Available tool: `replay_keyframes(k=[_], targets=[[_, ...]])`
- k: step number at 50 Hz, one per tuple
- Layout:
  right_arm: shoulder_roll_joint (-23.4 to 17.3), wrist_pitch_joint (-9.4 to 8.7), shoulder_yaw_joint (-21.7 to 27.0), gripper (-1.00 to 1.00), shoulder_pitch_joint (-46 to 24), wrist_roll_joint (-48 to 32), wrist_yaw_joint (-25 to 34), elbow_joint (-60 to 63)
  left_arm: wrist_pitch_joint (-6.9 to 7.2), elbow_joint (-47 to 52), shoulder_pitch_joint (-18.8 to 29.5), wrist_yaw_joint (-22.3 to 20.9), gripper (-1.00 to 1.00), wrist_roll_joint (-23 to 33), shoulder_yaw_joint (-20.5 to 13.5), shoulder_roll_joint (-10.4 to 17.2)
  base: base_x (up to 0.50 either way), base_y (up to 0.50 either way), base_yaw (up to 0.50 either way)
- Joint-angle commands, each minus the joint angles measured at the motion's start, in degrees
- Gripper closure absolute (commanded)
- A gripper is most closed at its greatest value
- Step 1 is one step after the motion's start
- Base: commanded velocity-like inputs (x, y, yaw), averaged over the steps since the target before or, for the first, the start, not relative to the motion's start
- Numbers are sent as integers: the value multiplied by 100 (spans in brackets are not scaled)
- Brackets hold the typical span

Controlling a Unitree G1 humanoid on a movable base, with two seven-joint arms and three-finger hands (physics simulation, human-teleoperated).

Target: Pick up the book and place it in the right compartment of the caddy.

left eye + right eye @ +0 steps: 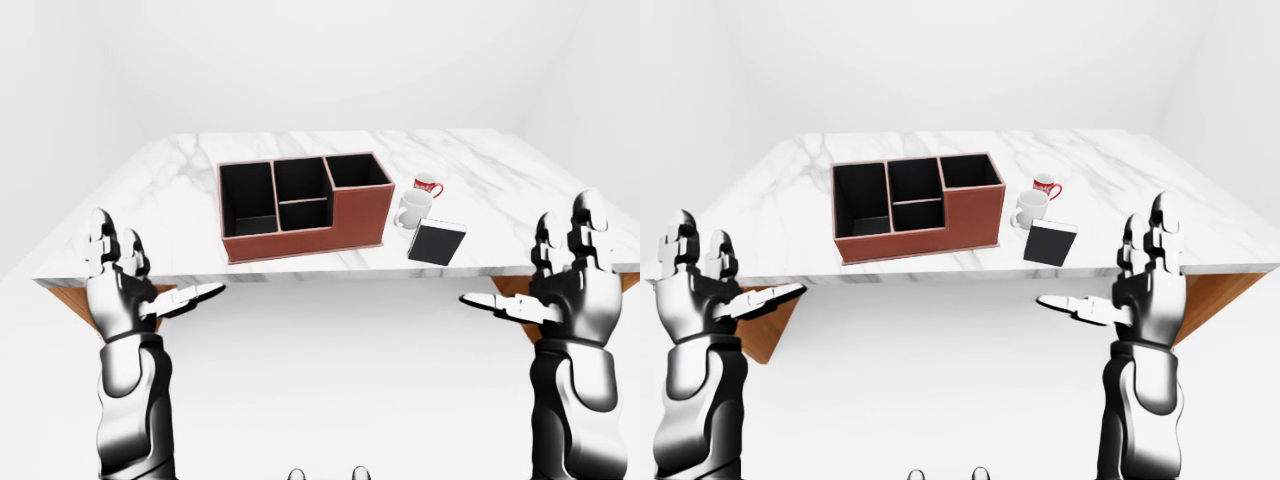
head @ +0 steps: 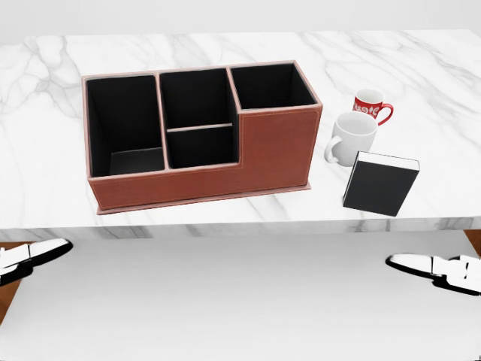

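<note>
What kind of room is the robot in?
Probably a plain computer-made test room, not a real home: bare white walls, one marble table, and on it a brown caddy, two mugs and a black book.
</note>
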State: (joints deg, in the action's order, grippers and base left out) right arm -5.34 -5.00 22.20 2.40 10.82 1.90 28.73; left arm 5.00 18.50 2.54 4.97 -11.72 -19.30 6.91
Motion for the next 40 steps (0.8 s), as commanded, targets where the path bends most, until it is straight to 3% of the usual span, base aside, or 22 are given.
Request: replay_keyframes(k=[1, 17, 40], targets=[[-2, 0, 758, -100, 129, 369, 96, 476, 0, 447, 23, 613, -100, -634, -766, 250, 0, 0, 0], [-70, 0, 710, -100, 146, 493, 14, 459, 0, 154, 10, 753, -100, -561, -720, 306, 1, 0, 0], [-41, 0, 704, -100, 174, 479, 44, 450, 0, 73, 6, 809, -100, -535, -726, 302, 29, 0, 0]])
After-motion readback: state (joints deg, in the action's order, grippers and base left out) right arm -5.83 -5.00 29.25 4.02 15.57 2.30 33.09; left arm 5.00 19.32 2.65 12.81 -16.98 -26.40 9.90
